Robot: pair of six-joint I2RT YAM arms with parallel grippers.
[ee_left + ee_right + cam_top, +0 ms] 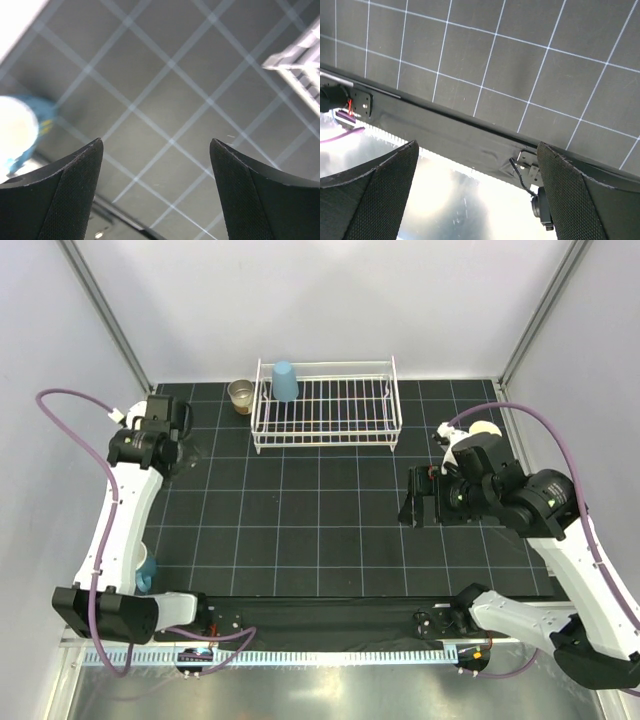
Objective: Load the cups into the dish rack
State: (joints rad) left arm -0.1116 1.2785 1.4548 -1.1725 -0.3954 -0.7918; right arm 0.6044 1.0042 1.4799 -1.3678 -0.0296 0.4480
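The white wire dish rack (340, 425) stands at the back of the mat, and its corner shows at the right of the left wrist view (300, 60). A light blue tumbler (285, 380) sits upside down in its left end. A tan metallic cup (241, 395) stands just left of the rack. The teal mug (147, 570) is by the left arm's base, blurred at the left of the left wrist view (20, 130). A cream-lined black cup (487, 428) peeks out behind the right arm. My left gripper (170, 425) (156, 150) hangs open and empty over the mat. My right gripper (414, 498) (477, 150) is open and empty.
White walls and metal posts close in the gridded black mat (320, 510). A black strip and a metal rail (320, 655) run along the near edge, with both arm bases on them. Purple cables loop beside each arm.
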